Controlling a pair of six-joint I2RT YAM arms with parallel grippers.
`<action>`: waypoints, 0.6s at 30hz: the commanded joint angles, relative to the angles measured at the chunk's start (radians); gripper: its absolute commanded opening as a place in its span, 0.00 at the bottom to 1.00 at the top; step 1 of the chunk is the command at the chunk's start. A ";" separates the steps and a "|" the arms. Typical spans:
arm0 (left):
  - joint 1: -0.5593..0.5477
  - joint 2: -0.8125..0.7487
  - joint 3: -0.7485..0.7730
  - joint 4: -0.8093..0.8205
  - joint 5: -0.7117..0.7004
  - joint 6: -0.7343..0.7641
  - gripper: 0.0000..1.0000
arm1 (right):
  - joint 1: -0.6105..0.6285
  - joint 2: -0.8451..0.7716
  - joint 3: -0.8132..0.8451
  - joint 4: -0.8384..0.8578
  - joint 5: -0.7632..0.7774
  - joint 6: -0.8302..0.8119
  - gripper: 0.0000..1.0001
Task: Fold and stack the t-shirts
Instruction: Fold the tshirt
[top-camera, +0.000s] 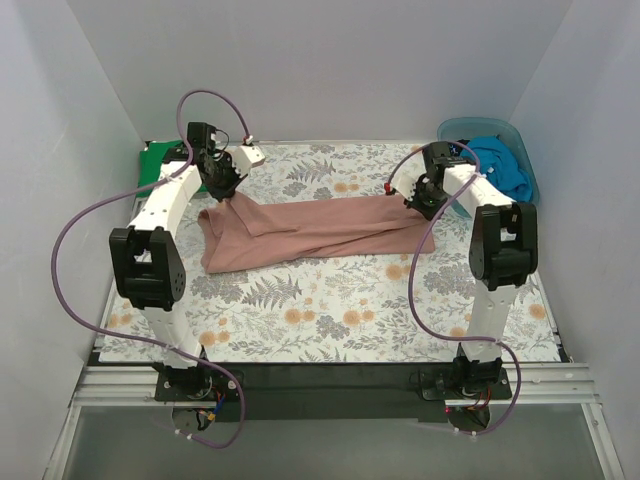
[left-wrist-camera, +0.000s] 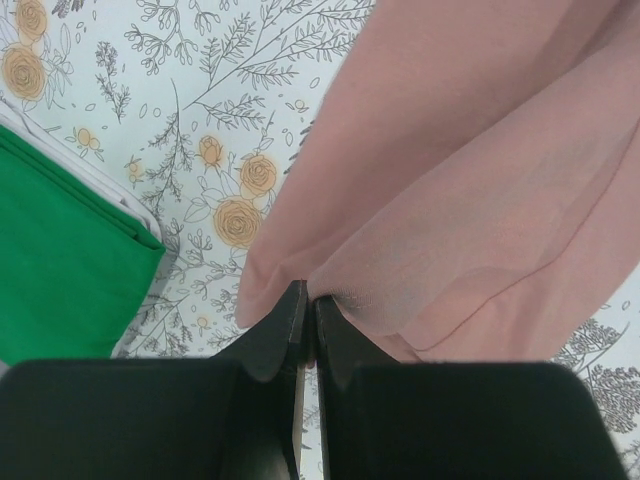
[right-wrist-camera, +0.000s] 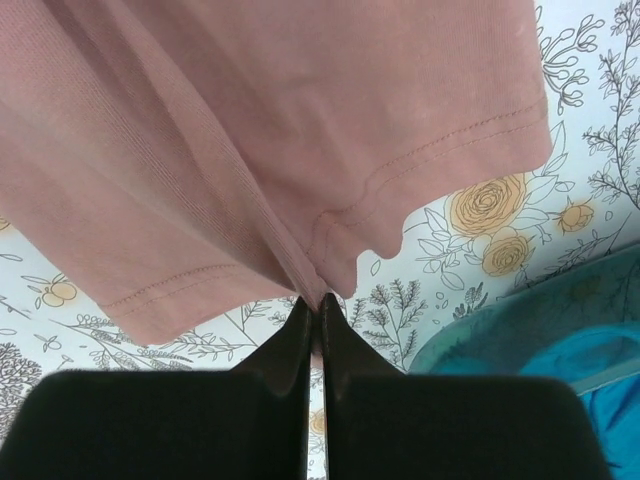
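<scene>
We see the dusty pink t-shirt stretched sideways across the middle of the floral table covering, held at both ends. Our left gripper sits at the shirt's left end, its jaws pressed together on a pinch of the pink cloth; in the left wrist view the fabric fans out from between the two black fingers and hangs in soft folds above the covering. Our right gripper holds the right end in the same way, jaws clamped tight on the cloth, and the right wrist view shows a stitched hem bunched just above the fingertips. Between the two grips the shirt sags and partly rests on the covering, with its left portion spread wider toward the near side. A bright green t-shirt lies folded at the far left corner of the table, just beside the left gripper; the left wrist view shows its edge on a white sheet. A bright blue t-shirt is heaped in the teal plastic tub at the far right corner, near the right gripper.
</scene>
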 joint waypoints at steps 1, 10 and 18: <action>0.002 0.016 0.046 0.053 -0.014 -0.002 0.00 | -0.006 0.020 0.052 -0.017 0.011 -0.054 0.01; 0.002 0.076 0.088 0.070 -0.024 0.007 0.00 | -0.006 0.049 0.073 -0.016 0.019 -0.047 0.01; 0.009 0.108 0.051 0.116 -0.050 -0.003 0.02 | -0.006 0.088 0.124 -0.016 0.027 -0.026 0.14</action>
